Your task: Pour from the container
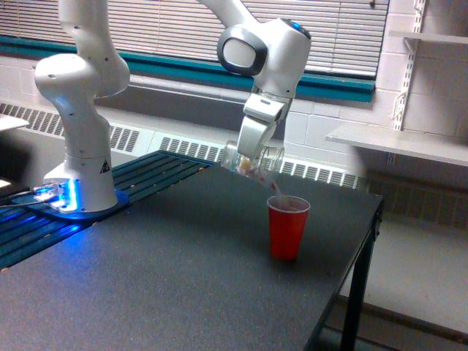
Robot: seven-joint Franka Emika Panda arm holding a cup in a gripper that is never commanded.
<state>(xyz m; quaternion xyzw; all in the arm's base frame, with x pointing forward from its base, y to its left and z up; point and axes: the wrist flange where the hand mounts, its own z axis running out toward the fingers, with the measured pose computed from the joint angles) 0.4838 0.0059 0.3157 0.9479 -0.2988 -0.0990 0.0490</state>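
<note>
While the gripper [247, 155] is closed on the container [254, 161], this clear jar is tilted on its side in the air, with its mouth toward the exterior view's right. It hangs just above the red cup [287, 227], which stands upright on the dark table [146, 278]. Small bits fall from the mouth toward the cup.

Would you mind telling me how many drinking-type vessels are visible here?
2: the clear container, tilted in the gripper above the table, and the red cup standing upright below its mouth. None appear hidden.
</note>
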